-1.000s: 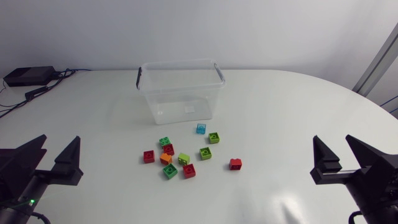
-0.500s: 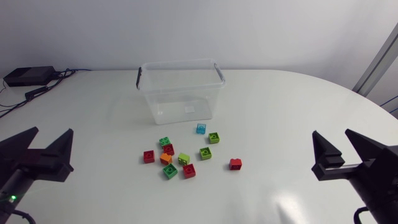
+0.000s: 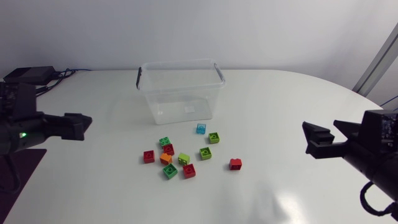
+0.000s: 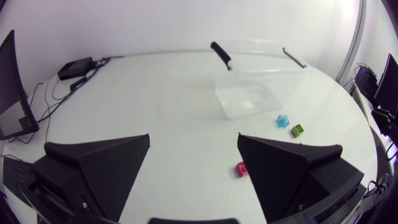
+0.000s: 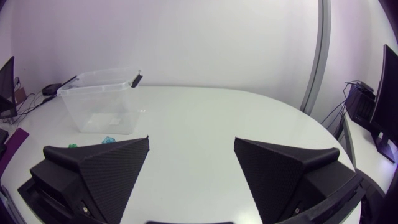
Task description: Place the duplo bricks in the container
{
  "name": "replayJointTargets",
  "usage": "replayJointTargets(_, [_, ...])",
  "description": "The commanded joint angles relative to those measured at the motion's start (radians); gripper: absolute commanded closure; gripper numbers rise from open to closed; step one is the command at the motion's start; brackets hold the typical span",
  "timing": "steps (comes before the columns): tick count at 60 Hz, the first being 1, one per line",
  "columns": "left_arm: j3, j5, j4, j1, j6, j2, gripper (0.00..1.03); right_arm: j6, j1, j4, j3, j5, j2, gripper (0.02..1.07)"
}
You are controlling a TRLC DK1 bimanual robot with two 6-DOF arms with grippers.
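On the white desk [image 3: 280, 106] the duplo bricks [image 3: 184, 158] lay clustered just before the clear container [image 3: 181, 90], none inside, and with the left gripper [image 4: 193, 138] and right gripper [image 5: 191, 139] both wide and empty, descending squarely over an outlying brick seemed the cleanest first pick.

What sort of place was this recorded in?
Probably a robotics lab bench: a plain white rounded table, a clear plastic container with black handles, and small coloured duplo bricks scattered in front of it.
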Motion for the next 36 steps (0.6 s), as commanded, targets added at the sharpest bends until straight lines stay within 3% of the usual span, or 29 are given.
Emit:
replayJointTargets(1, [0.066, -0.003, -0.053, -0.031, -0.002, 0.12, 0.06, 0.039, 0.013, -0.028, 0.05, 0.012, 0.066, 0.08])
replayJointTargets(8, [0.137, 0.02, -0.149, -0.082, 0.137, 0.266, 0.06, 0.062, 0.035, -0.072, 0.1, 0.013, 0.14, 0.08])
replayJointTargets(13, [0.178, 0.048, -0.198, -0.105, 0.165, 0.36, 0.05, 0.085, 0.047, -0.124, 0.148, 0.015, 0.21, 0.08])
replayJointTargets(23, [0.172, 0.065, -0.151, -0.178, 0.294, 0.467, 0.05, 0.122, 0.091, -0.239, 0.244, 0.006, 0.34, 0.08])
replayJointTargets(36, [0.177, 0.106, -0.053, -0.189, 0.504, 0.616, 0.05, 0.039, 0.165, -0.368, 0.333, -0.024, 0.475, 0.07])
